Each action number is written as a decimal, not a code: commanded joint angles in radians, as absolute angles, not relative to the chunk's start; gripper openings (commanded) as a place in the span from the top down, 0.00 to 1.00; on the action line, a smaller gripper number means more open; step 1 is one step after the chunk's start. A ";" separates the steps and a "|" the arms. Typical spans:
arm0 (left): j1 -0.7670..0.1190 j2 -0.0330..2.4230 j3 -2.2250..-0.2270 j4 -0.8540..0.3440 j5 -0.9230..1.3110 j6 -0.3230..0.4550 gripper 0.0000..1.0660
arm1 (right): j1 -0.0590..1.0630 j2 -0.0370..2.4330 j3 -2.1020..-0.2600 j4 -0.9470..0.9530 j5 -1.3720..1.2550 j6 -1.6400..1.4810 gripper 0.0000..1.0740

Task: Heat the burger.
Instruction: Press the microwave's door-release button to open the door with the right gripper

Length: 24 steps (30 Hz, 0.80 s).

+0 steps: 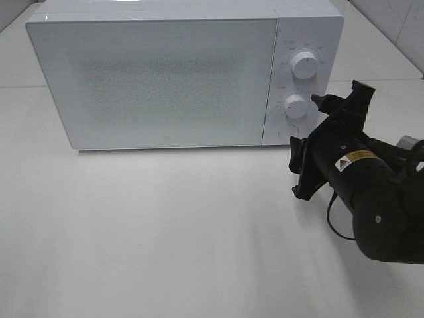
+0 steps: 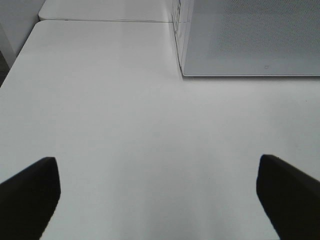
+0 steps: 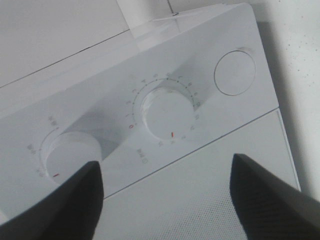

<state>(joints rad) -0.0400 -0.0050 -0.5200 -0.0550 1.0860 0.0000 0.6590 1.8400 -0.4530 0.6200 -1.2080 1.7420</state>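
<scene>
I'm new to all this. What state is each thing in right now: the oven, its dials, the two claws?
Microwave door, shut.
Upper knob, nothing on it.
Lower knob, not gripped; its red pointer seems off the red start mark.
Round button, nothing touching it.
Right gripper, open, facing the lower knob.
Left gripper, open, holding nothing, above the table.
Burger, not in sight.

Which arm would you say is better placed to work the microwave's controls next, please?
Right: the right gripper, open, faces the lower knob, while the left gripper hangs open over the table.
</scene>
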 commanded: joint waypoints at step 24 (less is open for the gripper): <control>-0.046 -0.021 -0.516 -0.058 1.072 0.000 0.06 | 0.665 1.277 -0.315 0.395 -0.890 0.100 0.34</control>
<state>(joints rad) -0.0400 -0.0050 -0.5200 -0.0550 1.0860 0.0000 0.6610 1.3100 -0.3140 0.4010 -0.9840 0.2640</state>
